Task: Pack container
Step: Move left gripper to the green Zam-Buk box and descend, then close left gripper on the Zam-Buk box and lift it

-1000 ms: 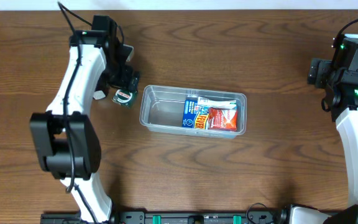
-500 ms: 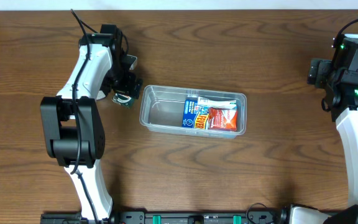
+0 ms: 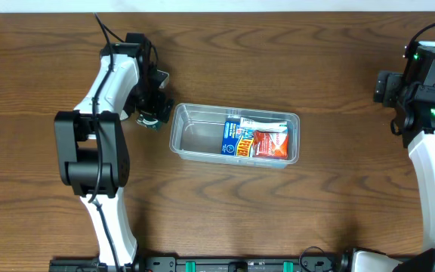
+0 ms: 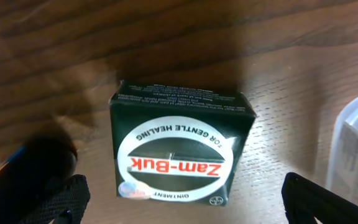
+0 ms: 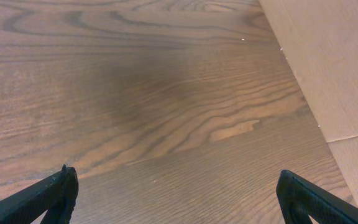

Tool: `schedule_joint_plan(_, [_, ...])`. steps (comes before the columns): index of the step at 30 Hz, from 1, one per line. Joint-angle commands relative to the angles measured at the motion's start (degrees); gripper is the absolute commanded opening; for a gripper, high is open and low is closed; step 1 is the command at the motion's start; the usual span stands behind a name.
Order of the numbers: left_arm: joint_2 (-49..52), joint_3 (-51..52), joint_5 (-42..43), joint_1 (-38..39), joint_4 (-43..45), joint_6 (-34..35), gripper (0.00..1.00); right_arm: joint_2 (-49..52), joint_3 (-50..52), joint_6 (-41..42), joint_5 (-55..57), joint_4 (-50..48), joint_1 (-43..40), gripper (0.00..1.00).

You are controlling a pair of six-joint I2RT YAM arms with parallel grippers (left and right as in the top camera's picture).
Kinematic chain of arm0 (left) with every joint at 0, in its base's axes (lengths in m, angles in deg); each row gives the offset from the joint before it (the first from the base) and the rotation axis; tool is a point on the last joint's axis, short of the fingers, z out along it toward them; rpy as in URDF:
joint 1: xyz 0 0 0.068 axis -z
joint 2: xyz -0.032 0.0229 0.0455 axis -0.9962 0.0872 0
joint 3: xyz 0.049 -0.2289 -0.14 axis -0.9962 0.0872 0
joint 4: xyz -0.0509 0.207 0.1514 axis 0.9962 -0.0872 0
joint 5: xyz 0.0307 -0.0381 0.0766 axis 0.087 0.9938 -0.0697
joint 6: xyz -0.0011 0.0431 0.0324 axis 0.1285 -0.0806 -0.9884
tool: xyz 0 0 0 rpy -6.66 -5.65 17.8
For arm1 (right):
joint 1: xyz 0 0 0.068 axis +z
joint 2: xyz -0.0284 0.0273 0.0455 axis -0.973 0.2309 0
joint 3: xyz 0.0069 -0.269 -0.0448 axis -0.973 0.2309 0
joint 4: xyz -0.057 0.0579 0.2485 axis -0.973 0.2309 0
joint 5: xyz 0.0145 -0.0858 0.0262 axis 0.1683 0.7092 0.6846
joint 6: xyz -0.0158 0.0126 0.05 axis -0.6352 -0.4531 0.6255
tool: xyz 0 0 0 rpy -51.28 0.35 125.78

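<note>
A dark green box (image 4: pixel 179 165) reading "Zam-Buk" and "FOR GENTLE HEALING" lies between the fingertips of the released left gripper (image 4: pixel 194 199). It sits just beside the left end of the clear container (image 3: pixel 177 134), mid-counter (image 3: pixel 278 211), not touching. The right gripper (image 5: pixel 179 199), also released, hovers well apart.

A dark brown wood-grain table (image 3: pixel 278 60) carries a clear plastic container (image 3: pixel 191 137) near its middle and, just beside the container's left end, a small dark green Zam-Buk box (image 4: pixel 178 152) lying flat

Item tally, by kind
One clear container (image 3: pixel 191 145); inside it, one blue packet (image 3: pixel 237 138), one red packet (image 3: pixel 271 143); outside, one green Zam-Buk box (image 4: pixel 179 149), one black-capped item.
</note>
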Motion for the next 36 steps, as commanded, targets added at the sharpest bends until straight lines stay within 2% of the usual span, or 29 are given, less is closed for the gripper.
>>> schedule_joint_plan(1, [0.74, -0.22, -0.83, 0.02, 0.0, -1.36, 1.0, -0.37, -0.11, 0.85, 0.55, 0.09, -0.22, 0.99])
schedule_joint_plan(13, [0.76, 2.97, -0.59, 0.02, 2.03, -1.38, 1.0, -0.37, -0.11, 0.85, 0.55, 0.09, -0.22, 0.99])
schedule_joint_plan(18, [0.76, 3.5, -0.59, 0.02, 3.17, -1.36, 0.96, -0.37, -0.11, 0.85, 0.55, 0.09, -0.22, 0.99])
schedule_joint_plan(23, [0.76, 3.5, -0.28, 0.02, 3.56, -1.36, 0.81, -0.37, -0.11, 0.85, 0.55, 0.09, -0.22, 0.99])
schedule_joint_plan(30, [0.79, 3.52, 3.3, 0.04, 3.87, -0.61, 0.8, -0.37, -0.11, 0.85, 0.55, 0.09, -0.22, 0.99])
schedule_joint_plan(36, [0.79, 3.54, 3.28, 0.07, 3.61, 4.42, 0.8, -0.37, -0.11, 0.85, 0.55, 0.09, -0.22, 0.99])
